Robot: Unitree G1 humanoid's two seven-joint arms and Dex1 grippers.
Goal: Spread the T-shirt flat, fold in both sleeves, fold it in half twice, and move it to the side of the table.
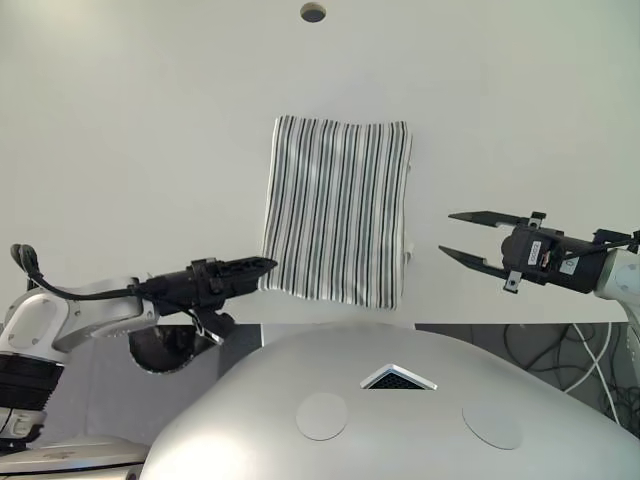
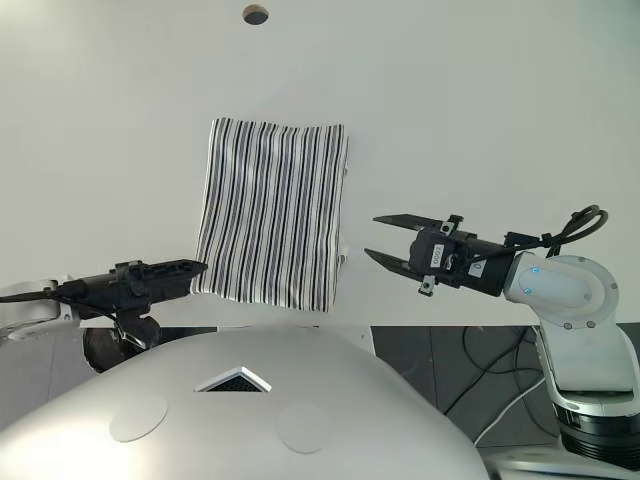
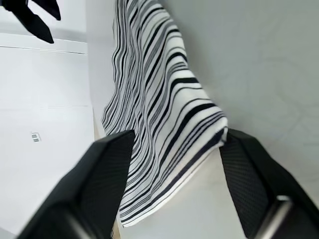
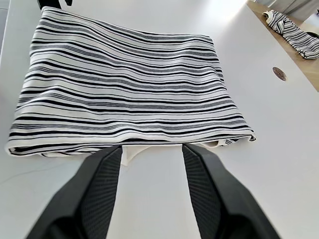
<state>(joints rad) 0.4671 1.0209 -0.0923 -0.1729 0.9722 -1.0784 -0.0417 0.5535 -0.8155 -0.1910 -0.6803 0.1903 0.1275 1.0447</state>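
Seemingly folded but not yet moved aside, the black-and-white striped fabric T-shirt (image 1: 338,208) lies on the white counter (image 1: 120,120) between the gaping left gripper (image 1: 265,265) and right gripper (image 1: 447,233).

1. T-shirt (image 1: 340,210) lies folded on the counter (image 1: 130,130), about mid-width, its near edge close to the counter's front edge
2. Left gripper (image 1: 262,265) is over on the left, tip right at the T-shirt's near left corner
3. Right gripper (image 1: 446,232) is out to the right of the T-shirt, level with the middle of its right side, jaws pointing at it, apart from it
4. Well behind the T-shirt, a round hole (image 1: 313,12) sits in the counter
5. Beyond the counter's far edge, another cloth (image 4: 294,32) lies on a separate surface
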